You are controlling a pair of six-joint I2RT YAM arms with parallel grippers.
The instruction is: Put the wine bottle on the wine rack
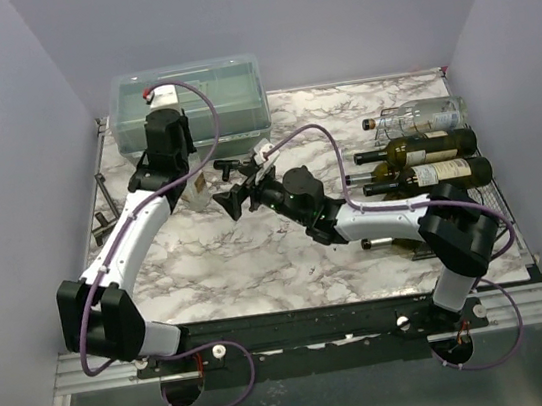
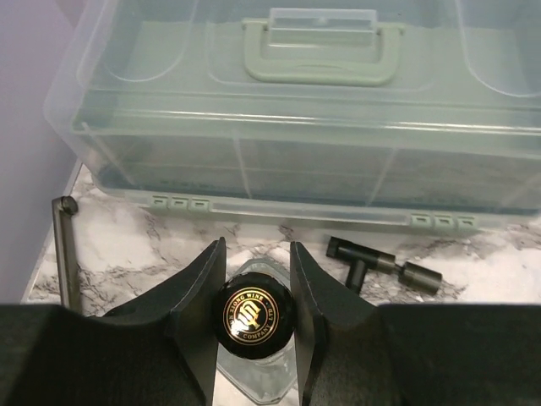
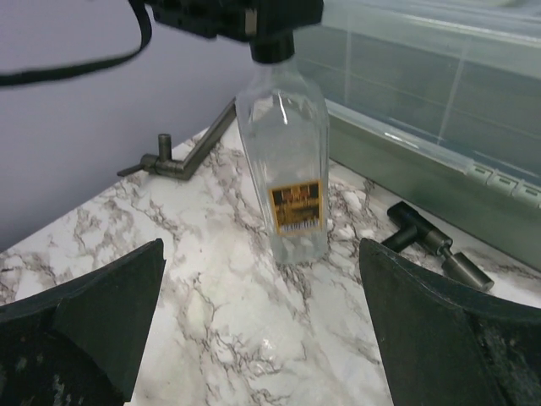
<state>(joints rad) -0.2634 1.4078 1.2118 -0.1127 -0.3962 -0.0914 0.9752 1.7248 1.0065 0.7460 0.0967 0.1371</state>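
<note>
A clear glass wine bottle [image 3: 287,161] with an orange label stands upright on the marble table in front of the plastic box. My left gripper [image 2: 256,279] is shut on its black gold-printed cap [image 2: 254,315] from the side; in the top view the gripper [image 1: 179,165] sits over the bottle [image 1: 192,186]. My right gripper [image 3: 262,330] is wide open and empty, well above the table, facing the bottle from a short distance, and also shows in the top view [image 1: 241,189]. The black wire wine rack [image 1: 487,195] stands at the table's right edge with several bottles lying on it.
The translucent grey-green plastic box with a handle [image 2: 296,127] stands right behind the bottle. A black T-shaped tool [image 3: 431,245] lies on the table right of the bottle. A metal clamp bar [image 3: 177,156] runs along the left edge. On the rack lie one clear bottle [image 1: 426,118] and several dark bottles [image 1: 425,149].
</note>
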